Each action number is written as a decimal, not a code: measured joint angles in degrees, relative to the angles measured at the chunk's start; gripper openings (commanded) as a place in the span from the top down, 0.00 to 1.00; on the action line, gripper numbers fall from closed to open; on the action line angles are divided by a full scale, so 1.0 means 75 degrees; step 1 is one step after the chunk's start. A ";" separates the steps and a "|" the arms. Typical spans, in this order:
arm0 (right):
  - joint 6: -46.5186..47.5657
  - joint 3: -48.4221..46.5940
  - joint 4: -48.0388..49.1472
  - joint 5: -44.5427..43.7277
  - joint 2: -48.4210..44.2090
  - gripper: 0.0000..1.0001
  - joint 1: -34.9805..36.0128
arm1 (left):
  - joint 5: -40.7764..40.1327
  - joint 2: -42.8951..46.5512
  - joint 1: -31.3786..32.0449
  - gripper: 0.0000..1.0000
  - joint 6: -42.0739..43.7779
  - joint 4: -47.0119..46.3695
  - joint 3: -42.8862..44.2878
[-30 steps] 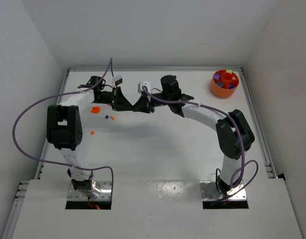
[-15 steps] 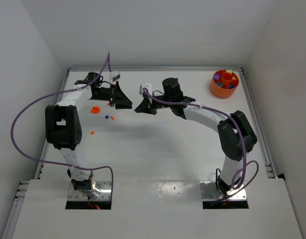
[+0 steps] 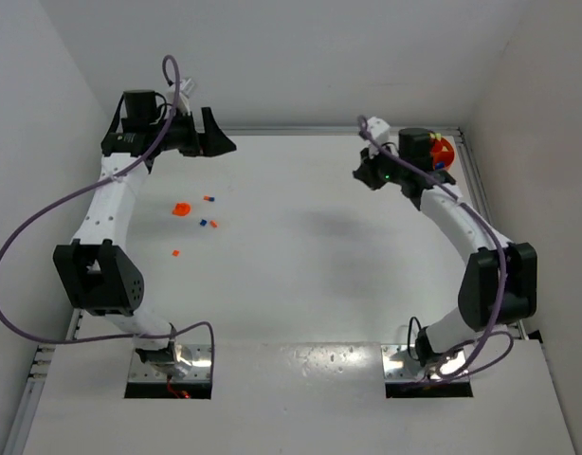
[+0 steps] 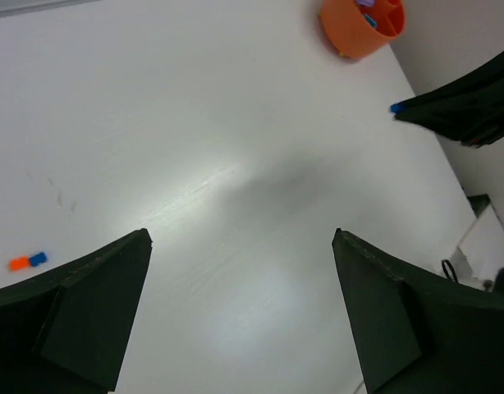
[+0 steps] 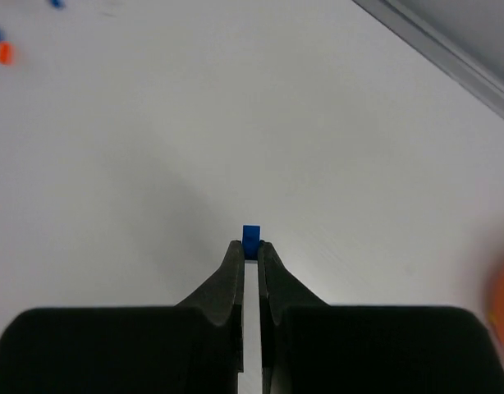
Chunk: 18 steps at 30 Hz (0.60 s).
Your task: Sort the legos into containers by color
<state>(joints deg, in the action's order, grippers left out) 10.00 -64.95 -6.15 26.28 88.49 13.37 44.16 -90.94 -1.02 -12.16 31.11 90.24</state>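
Legos (image 3: 203, 223) lie loose on the white bench (image 3: 300, 284) in the left half of the top view. A single orange-red brick (image 3: 174, 253) sits nearest the arm bases. Beyond it a blue one and an orange-red neighbour (image 3: 213, 225) lie side by side. A larger orange-red piece (image 3: 181, 209) is to their left, and a small pair (image 3: 208, 199) lies farthest back. All of them are well apart from both arms.

Toward the upper right, the right gripper (image 5: 250, 249) has its jaws pinched almost together on one blue brick (image 5: 251, 235), which sticks out at the very tips over bare bench. In the left wrist view the same brick shows as a blue speck at the point of the black jaws near the right edge.

Just behind that gripper, in the upper right corner, stands the orange bowl (image 4: 350, 37) with coloured bits inside. From above, the right arm's wrist covers part of it.

In the upper left of the top view, the left gripper (image 4: 241, 238) hangs above the bench with its jaws spread wide and empty.
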 measured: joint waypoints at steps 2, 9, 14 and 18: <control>-0.0093 -0.0379 -0.0536 -0.0417 0.0102 1.00 -0.0717 | -0.0341 -0.0353 0.0073 0.01 0.0003 0.0082 0.0568; -0.0539 -0.2238 -0.1912 -0.1478 0.1349 1.00 -0.2873 | -0.1577 -0.1562 0.0434 0.01 0.0449 0.0568 0.2116; -0.0833 -0.3771 -0.2748 -0.1918 0.2597 1.00 -0.3698 | -0.2194 -0.1655 0.0583 0.01 0.0603 0.0866 0.2430; -0.1096 -0.4354 -0.3150 -0.2107 0.3185 1.00 -0.3879 | -0.2407 -0.1655 0.0589 0.01 0.0635 0.0930 0.2506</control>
<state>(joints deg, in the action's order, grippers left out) 1.78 -97.60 -29.78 10.48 112.38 -15.73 26.11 -103.35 3.40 -7.40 38.09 109.03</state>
